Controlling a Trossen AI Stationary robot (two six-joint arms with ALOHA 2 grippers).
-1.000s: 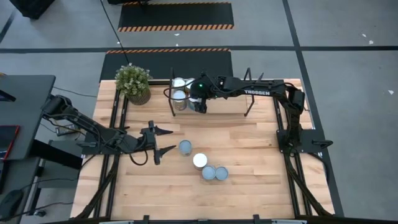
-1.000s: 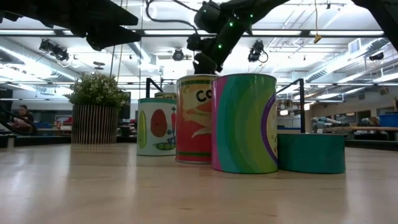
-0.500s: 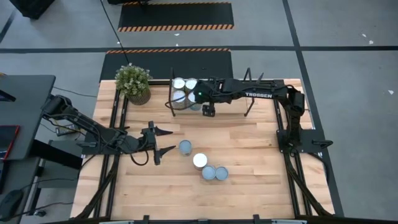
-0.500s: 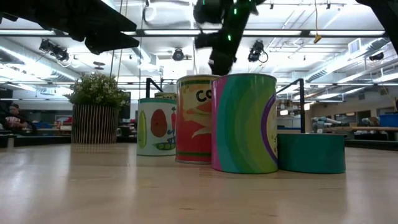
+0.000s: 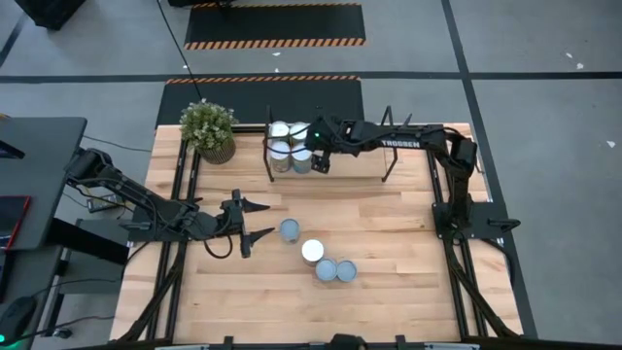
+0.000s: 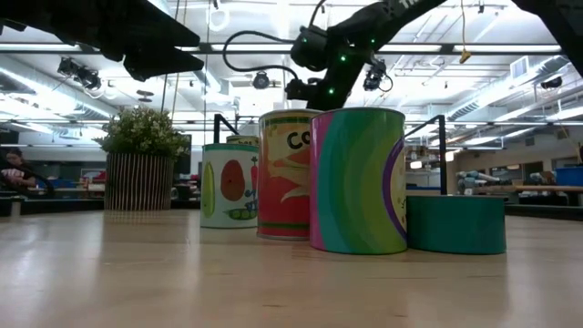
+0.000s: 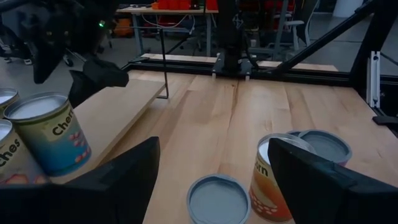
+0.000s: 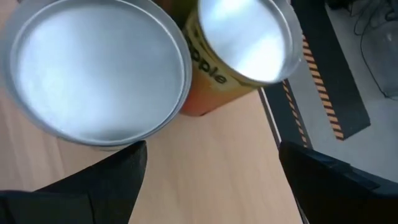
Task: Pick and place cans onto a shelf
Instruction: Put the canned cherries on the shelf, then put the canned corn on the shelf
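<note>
Several cans (image 5: 290, 142) stand upright in a cluster on the shelf's (image 5: 360, 160) left end. My right gripper (image 5: 319, 160) hovers open just to their right, tilted down. In the right wrist view two pale can tops (image 8: 93, 68) lie just beyond its open fingers (image 8: 211, 149), with only shelf wood between them. Several more cans (image 5: 321, 255) stand on the table's middle. My left gripper (image 5: 260, 219) waits open and level to their left, and a blue-grey-topped can (image 7: 217, 199) sits ahead of it (image 7: 212, 146).
A potted plant (image 5: 209, 129) stands at the far left, beside the shelf. The shelf's right half (image 7: 118, 106) is bare wood between black end frames. In the low view the table cans (image 6: 357, 179) stand close together, and the room lies behind them.
My right gripper has drawn off the shelf's cans a little toward the table's right. It swung toward the near edge and up, then came back down, and it stayed open. The cans on the shelf and on the table have kept still.
</note>
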